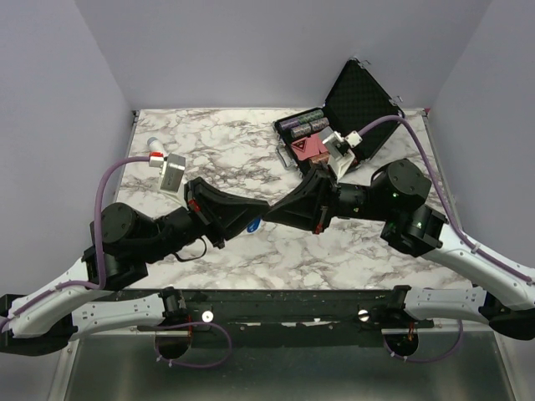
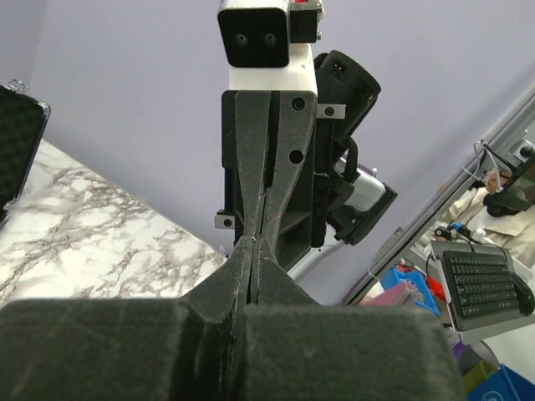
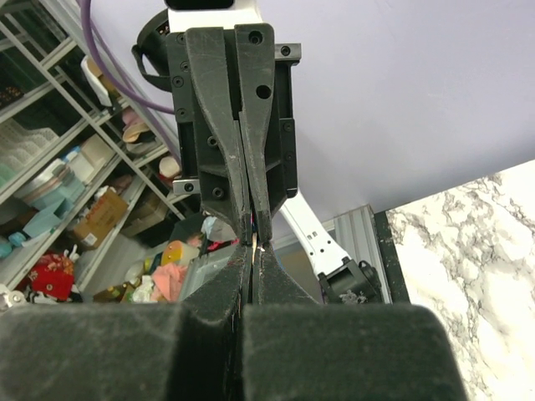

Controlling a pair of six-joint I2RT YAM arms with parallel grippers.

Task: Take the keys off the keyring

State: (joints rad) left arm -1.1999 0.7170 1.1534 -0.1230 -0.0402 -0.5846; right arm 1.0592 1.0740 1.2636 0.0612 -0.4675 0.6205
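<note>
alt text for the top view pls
Two black robot arms meet tip to tip over a marble table, the left end effector against the right end effector, a blue tag showing at the join. An open black case sits back right.

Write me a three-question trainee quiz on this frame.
1. True or false: the case is closed.
2. Where do the left gripper and right gripper meet? A) inside the case B) tip to tip, outside the case C) they stay far apart
3. Fill in: the tag just below the fingertips is coloured ____.
Key: 1 false; 2 B; 3 blue.
</note>
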